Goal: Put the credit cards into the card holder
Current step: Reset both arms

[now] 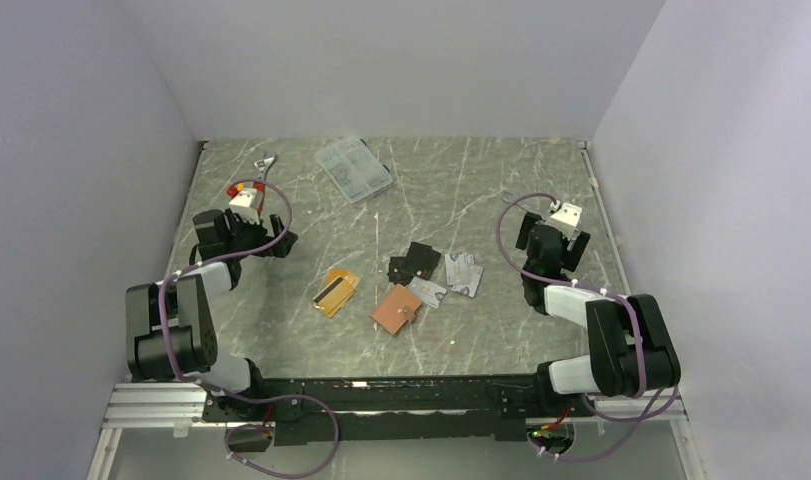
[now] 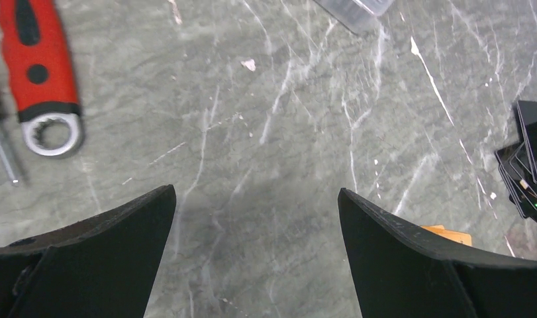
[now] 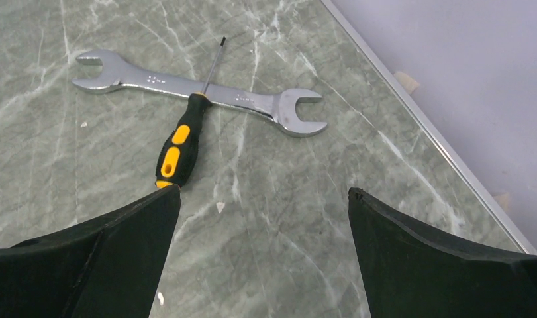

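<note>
cards loose on the table, both grippers parted and holding nothing

the left gripper (image 2: 255,218) and right gripper (image 3: 262,225) hang with fingers spread — nothing between them. between the two grippers lie the orange card with a dark stripe (image 1: 336,291), grey cards (image 1: 463,272), a tan leather card holder (image 1: 396,307) and a black folded holder (image 1: 413,262), none visibly slotted in — apparently placed within either arm's reach.

The grey marbled table (image 1: 281,330) carries cards (image 1: 337,291), a brown holder (image 1: 396,308), and a clear box (image 1: 353,168).
</note>
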`<action>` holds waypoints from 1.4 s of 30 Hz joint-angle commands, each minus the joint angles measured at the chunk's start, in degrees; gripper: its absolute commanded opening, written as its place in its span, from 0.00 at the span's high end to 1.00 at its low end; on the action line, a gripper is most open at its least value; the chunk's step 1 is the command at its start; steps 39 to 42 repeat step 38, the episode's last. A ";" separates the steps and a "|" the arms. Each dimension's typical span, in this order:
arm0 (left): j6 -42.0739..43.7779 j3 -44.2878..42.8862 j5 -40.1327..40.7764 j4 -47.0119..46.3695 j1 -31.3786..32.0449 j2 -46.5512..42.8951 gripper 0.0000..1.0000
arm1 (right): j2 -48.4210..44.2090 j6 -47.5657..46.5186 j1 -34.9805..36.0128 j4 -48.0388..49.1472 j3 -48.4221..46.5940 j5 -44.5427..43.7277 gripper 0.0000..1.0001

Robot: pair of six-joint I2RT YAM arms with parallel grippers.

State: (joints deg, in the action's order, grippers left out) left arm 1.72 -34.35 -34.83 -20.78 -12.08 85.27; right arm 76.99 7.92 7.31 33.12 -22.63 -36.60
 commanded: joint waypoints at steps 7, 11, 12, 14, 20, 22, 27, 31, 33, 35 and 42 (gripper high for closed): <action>1.82 14.20 6.92 -24.16 -2.07 -11.38 0.01 | 5.65 -0.77 -0.28 19.38 3.01 -2.84 0.00; 0.30 17.14 8.94 -32.95 -1.48 -9.44 0.01 | 6.85 -3.59 -0.28 21.26 2.95 1.42 0.00; 1.31 16.94 11.47 -30.69 -0.23 -10.17 0.01 | 6.75 -3.21 -0.29 21.31 3.25 1.56 0.00; 5.15 18.62 18.20 -33.32 4.68 -10.04 0.01 | 6.14 -3.56 -0.24 23.06 4.68 2.48 0.00; 4.19 21.30 25.06 -39.04 7.08 -7.97 0.01 | 6.92 -2.95 -3.27 29.97 8.11 12.74 0.00; 3.97 21.68 25.07 -39.94 7.07 -8.39 0.01 | 7.65 -3.30 -3.98 32.20 9.77 12.36 0.00; 3.84 21.65 25.30 -40.64 7.08 -8.20 0.01 | 8.38 -3.31 -4.92 32.61 8.85 13.21 0.00; 3.80 21.41 25.24 -39.72 7.07 -8.08 0.01 | 8.11 -3.32 -4.82 33.14 9.23 12.86 0.00; 4.02 20.92 25.21 -38.16 7.07 -8.37 0.01 | 7.13 -2.22 -4.84 30.17 8.82 13.12 0.00; 4.30 20.49 25.33 -37.09 7.12 -8.46 0.01 | 7.79 -3.05 -4.85 32.01 9.08 12.89 0.00; 3.96 21.47 25.52 -39.52 7.08 -8.28 0.01 | 7.45 -2.74 -4.92 30.98 8.90 12.91 0.00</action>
